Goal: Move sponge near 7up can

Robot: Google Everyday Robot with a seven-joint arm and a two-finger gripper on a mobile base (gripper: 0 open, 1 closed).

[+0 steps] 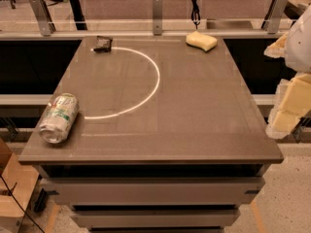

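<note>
The sponge point(201, 41) is a pale yellow foam block lying at the far right corner of the brown table point(194, 110). The 7up can point(59, 117), silver-white with green marks, lies on its side at the table's near left edge. My gripper point(287, 98) shows at the right edge of the view, beside and off the table's right side, with cream-yellow fingers point(286, 106) close to the camera. It is far from both the sponge and the can and holds nothing that I can see.
A small black foil packet point(102, 43) lies at the far left of the table. A white curved marking crosses the tabletop. A railing with metal posts point(157, 13) runs behind the table. Drawers sit below the tabletop.
</note>
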